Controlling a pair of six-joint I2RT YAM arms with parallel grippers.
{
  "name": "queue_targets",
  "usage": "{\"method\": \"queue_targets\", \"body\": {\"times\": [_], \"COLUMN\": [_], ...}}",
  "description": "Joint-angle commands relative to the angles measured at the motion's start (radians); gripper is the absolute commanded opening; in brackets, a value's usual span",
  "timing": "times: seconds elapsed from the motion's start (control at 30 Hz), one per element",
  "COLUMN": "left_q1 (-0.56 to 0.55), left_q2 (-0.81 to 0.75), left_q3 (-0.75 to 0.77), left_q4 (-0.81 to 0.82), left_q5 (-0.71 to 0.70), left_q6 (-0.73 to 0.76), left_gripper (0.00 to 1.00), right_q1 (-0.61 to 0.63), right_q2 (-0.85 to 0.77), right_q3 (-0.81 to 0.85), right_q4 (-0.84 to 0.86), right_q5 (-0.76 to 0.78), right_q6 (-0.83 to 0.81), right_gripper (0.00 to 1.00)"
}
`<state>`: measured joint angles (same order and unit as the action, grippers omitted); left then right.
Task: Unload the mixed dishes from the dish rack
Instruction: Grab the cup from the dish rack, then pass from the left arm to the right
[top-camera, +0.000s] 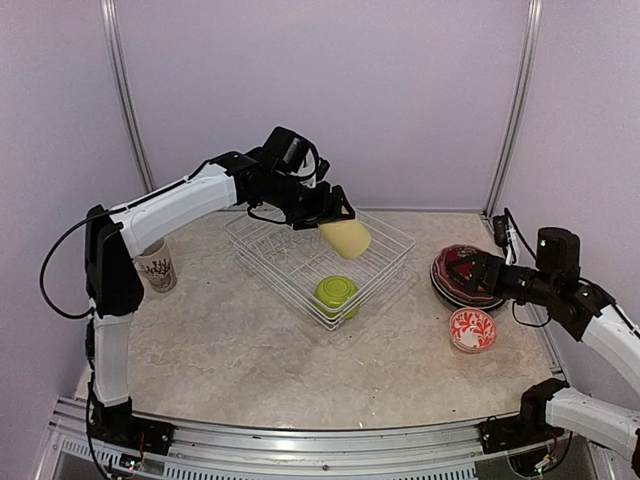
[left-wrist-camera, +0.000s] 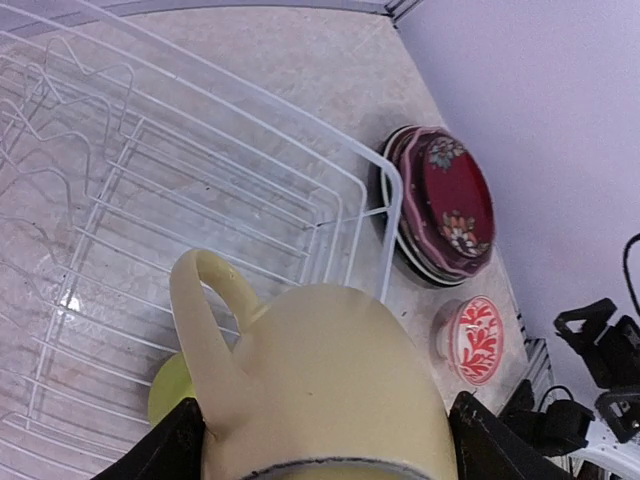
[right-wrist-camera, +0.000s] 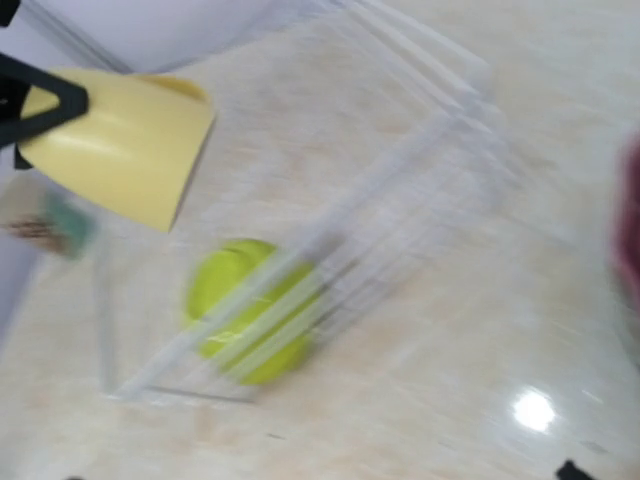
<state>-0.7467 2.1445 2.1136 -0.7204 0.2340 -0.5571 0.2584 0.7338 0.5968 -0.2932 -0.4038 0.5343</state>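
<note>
My left tool (top-camera: 335, 218) pinches the pale yellow handled cup (top-camera: 346, 238) over the white wire dish rack (top-camera: 270, 272); next, over to my right tool.

Table (top-camera: 250, 350) with dish rack (top-camera: 292, 284), plates (left-wrist-camera: 445, 205), bowl (top-camera: 472, 329), mug (top-camera: 156, 266)

The space was enclosed by plain pale lilac walls (top-camera: 400, 90), with slim metal posts (top-camera: 125, 90) set at the back corners. A beige marbled tabletop (top-camera: 250, 370) was edged in front by an aluminium rail (top-camera: 330, 445). A bright glare spot (right-wrist-camera: 533, 410) was reflected on the tabletop.
</note>
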Motion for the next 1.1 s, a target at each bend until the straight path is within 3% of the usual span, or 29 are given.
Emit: {"method": "queue_targets", "body": {"times": [0.0,0.17,0.43,0.6,0.7,0.97,1.07], "left_q1": [-0.002,-0.002,0.008,0.011,0.008,0.002,0.004], "left_q2": [-0.168,-0.277,-0.377,-0.413,-0.425,-0.425,-0.422], "left_q3": [-0.110,-0.290,-0.503,-0.605,-0.635,-0.714,-0.720], "left_q4": [0.206,0.375,0.613,0.712,0.713,0.831,0.859], "left_q5": [0.163,0.273,0.350,0.381,0.366,0.359,0.370], "left_q6": [-0.074,-0.194,-0.369,-0.448,-0.459,-0.515,-0.517], "left_gripper": [0.36,0.35,0.34,0.33,0.33,0.33,0.33], "right_q1": [0.010,0.098,0.357,0.426,0.437,0.437,0.429], "right_q2": [0.037,0.116,0.354,0.502,0.579,0.717,0.713], "right_q3": [-0.026,-0.015,0.016,0.057,0.037,0.039,0.053], "right_q4": [0.236,0.438,0.813,0.930,1.097,1.309,1.283], "right_q5": [-0.196,-0.220,-0.154,-0.083,-0.054,0.010,0.004], "right_q6": [0.089,0.191,0.364,0.458,0.567,0.753,0.741], "right_gripper": [1.00,1.00,1.00,1.00,0.98,0.65,0.55]}}
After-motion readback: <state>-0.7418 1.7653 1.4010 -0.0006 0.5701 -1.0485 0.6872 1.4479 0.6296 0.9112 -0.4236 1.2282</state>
